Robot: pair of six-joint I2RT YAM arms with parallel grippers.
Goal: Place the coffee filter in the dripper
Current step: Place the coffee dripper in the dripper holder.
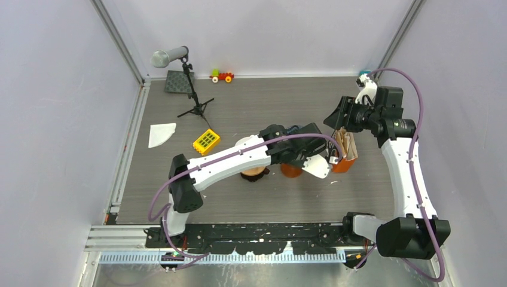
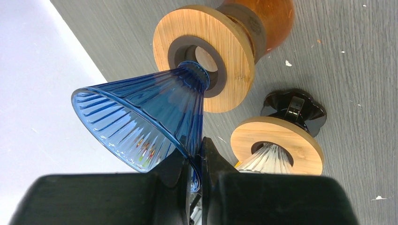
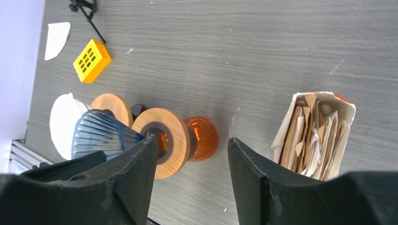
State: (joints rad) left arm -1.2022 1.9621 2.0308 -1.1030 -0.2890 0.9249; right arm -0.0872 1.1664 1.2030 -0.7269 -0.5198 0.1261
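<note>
Left arm (image 1: 233, 160) stretched right across mid desk (image 1: 269, 107), wrist end sitting over an orange cup (image 1: 291, 171). A brown round piece (image 1: 253, 174) and a white round piece (image 1: 241, 142) peek out on either side of the forearm. Right arm (image 1: 402, 161) bent over, right pincer (image 1: 336, 118) hanging above an orange box (image 1: 345, 165) stuffed with brown paper filters (image 1: 345, 142). Left side: white paper (image 1: 161, 134), yellow block (image 1: 206, 141), microphone (image 1: 169, 57) on a tripod (image 1: 195, 103), dark pad (image 1: 178, 82). Toy car (image 1: 222, 76) by the back wall.

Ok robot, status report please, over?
Left gripper shut on rim of blue dripper. Right gripper open, empty, near filter box. Filters in box, none in dripper. Nothing blocking the box.
</note>
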